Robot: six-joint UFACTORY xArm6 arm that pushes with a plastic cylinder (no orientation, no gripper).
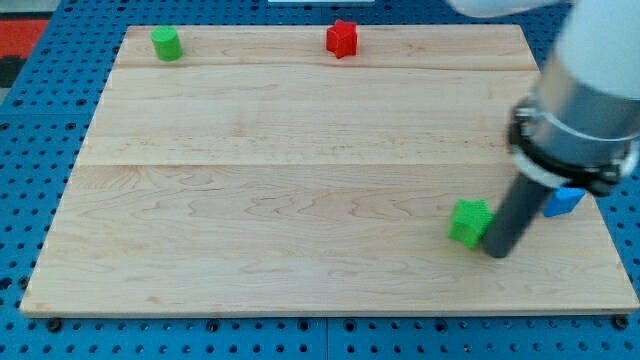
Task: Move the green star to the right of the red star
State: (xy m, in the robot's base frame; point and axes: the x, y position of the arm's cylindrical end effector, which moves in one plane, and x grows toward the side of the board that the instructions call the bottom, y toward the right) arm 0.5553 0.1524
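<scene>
The green star (469, 221) lies on the wooden board (300, 180) at the view's lower right. The red star (342, 39) sits at the board's top edge, a little right of centre. My tip (497, 250) rests on the board just right of and slightly below the green star, touching or nearly touching its right side. The rod slants up to the arm's white and black body at the view's upper right.
A green cylinder (166, 43) stands at the board's top left. A blue block (566, 201) lies right of the rod, partly hidden by the arm. A blue pegboard (30, 150) surrounds the board.
</scene>
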